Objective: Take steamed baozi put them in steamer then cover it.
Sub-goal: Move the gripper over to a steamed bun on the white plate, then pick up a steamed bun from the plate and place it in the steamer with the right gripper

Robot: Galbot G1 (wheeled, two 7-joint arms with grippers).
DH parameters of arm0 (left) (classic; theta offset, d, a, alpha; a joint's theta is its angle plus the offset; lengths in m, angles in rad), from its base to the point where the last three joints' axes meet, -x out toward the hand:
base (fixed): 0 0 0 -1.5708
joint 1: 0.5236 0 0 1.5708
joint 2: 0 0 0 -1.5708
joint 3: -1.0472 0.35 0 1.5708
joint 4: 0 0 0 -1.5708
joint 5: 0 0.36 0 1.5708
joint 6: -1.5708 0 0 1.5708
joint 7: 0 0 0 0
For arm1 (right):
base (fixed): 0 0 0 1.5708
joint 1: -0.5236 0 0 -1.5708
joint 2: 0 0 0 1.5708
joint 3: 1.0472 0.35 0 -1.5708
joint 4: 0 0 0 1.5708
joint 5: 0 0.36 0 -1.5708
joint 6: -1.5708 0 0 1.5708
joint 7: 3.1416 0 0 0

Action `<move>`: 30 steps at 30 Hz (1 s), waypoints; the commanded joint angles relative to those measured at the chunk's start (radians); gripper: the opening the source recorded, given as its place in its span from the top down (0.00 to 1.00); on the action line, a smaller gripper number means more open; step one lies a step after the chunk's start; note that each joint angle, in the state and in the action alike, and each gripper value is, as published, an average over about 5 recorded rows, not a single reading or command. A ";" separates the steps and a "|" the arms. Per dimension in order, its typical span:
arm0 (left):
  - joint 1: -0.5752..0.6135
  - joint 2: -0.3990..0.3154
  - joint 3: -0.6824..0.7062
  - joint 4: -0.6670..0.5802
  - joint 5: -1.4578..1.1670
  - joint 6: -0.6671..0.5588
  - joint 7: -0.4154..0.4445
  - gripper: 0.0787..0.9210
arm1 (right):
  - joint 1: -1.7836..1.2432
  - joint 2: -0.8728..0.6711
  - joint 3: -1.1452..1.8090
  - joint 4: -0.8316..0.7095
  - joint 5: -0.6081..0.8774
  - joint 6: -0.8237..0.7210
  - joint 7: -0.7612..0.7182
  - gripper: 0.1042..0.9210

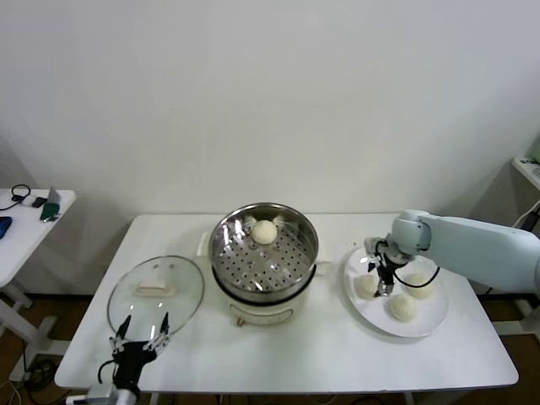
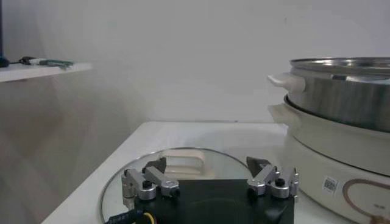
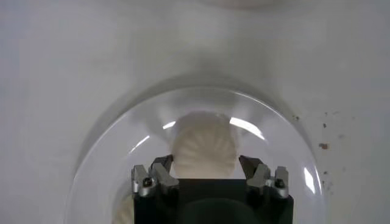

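The steamer [image 1: 264,253] stands mid-table with one baozi [image 1: 265,231] on its perforated floor. Three more baozi lie on a white plate [image 1: 430,319] to its right. My right gripper [image 1: 384,285] is down over the plate's left baozi [image 1: 366,287]. In the right wrist view that pleated baozi [image 3: 204,146] sits between the fingers [image 3: 163,165], which do not touch it yet; it still rests on the plate [image 3: 274,158]. The glass cover [image 1: 156,291] lies flat at the left. My left gripper [image 1: 144,322] waits open at its near edge, with nothing in it [image 2: 207,164].
The steamer's steel wall [image 2: 347,85] and white cooker base [image 2: 329,158] rise close beside the cover [image 2: 122,182]. A small side table [image 1: 25,224] with cables stands beyond the left table edge. Another baozi [image 1: 402,307] lies right next to the right gripper.
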 commanded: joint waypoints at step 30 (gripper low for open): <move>-0.016 -0.001 0.020 -0.008 0.000 0.002 0.000 0.12 | 0.787 0.062 -0.235 0.104 0.448 0.078 -0.236 0.43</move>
